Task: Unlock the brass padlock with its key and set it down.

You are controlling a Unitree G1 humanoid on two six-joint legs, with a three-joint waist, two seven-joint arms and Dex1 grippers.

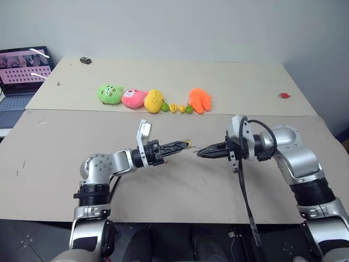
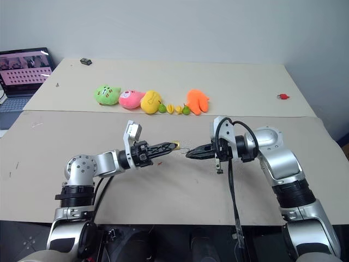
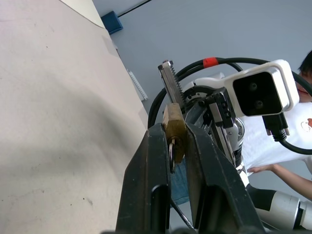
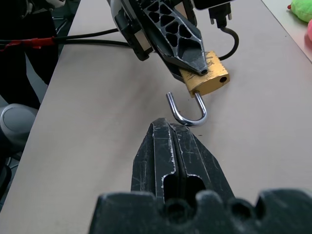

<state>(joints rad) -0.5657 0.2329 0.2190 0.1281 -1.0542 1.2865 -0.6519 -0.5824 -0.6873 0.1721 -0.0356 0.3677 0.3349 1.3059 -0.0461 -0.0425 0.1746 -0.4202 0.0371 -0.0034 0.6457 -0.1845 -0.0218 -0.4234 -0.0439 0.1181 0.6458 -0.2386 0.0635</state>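
Padlock (image 4: 207, 78) is above the desk (image 1: 180, 191), near its middle, and our left claw (image 2: 170, 146) grips its brass body between the two fingers. Our fingers point to the right, about level. In the left wrist view we see the brass body squeezed between the black fingers (image 3: 146, 185), with a small silvery part, maybe the key, under it; we cannot tell this surely. The shackle (image 4: 187, 109) is open: one end is out of the body, and the loop hangs toward our right claw (image 4: 170, 127). Our right claw is fully closed, its two fingers pressed together with nothing between them that we can see. Its tip is just beside the shackle loop; we cannot tell if it touches it. The two claws face each other, tip to tip, with the padlock between them.

Far on the desk a row of plush toys lies: green (image 1: 109, 94), pink (image 1: 133, 98), yellow (image 1: 154, 100), some little ones, and orange (image 1: 200, 100). A small red item (image 1: 283, 95) is near the right edge, and a small dark thing (image 1: 85, 60) is at the far left. A laptop (image 1: 22, 68) stands beside the desk on the left. In the left wrist view a person in a white shirt (image 3: 273, 141) is behind our right arm
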